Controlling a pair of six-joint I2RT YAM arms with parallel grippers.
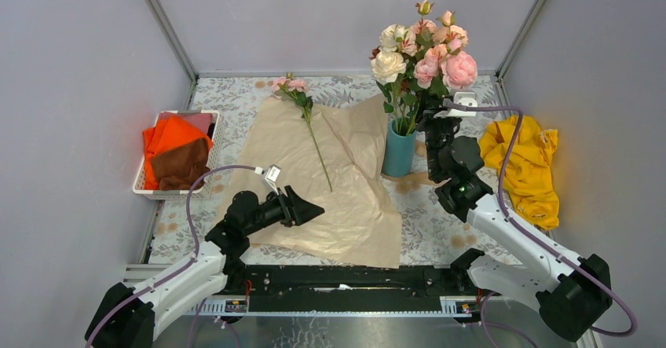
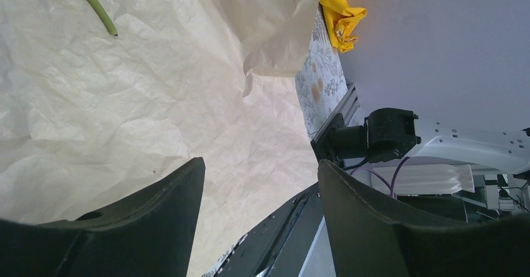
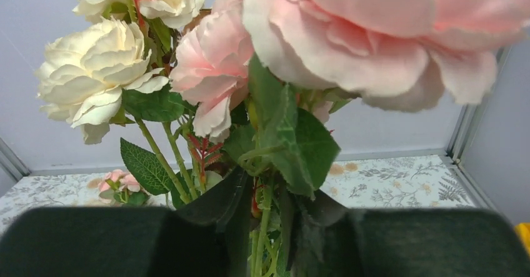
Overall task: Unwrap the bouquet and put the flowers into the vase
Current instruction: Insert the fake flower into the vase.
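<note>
Left gripper [image 2: 259,164] hovers over the kraft paper [image 1: 353,206], jaws apart, empty. 1 rose [image 1: 316,145] lies on the paper, stem end toward the arms, bloom far. Flowers [image 1: 424,49] stand upright in the vase [image 1: 398,155] beside the paper; right gripper [image 1: 430,120] straddles their stems, grip unclear.

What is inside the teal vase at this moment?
The green stems of the roses stand in the vase, blooms well above its rim. The wall hides how deep they go. One more rose lies outside, on the paper.
</note>
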